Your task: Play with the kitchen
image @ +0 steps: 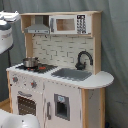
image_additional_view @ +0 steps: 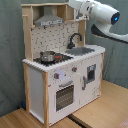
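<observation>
The kitchen (image: 65, 102) is a white and light-wood toy unit standing in the middle of both exterior views. On it are a black faucet (image: 83, 59), a grey sink (image: 72, 74), a small pot (image: 30, 62) on the stovetop (image: 44, 67), an oven door (image: 25, 105), a hood (image: 37, 27) and a microwave (image: 70, 24). In the second exterior view my white arm (image_additional_view: 102, 14) reaches in from the right across the kitchen's (image_additional_view: 37, 85) top, above the faucet (image_additional_view: 75, 39). My gripper (image: 11, 19) shows only at the first exterior view's upper left edge, apart from the kitchen.
A grey curtain (image: 115, 50) hangs behind the kitchen. The unit stands on a light wooden surface (image_additional_view: 100, 110). A white rounded part of the robot (image: 17, 120) fills the first exterior view's bottom left corner.
</observation>
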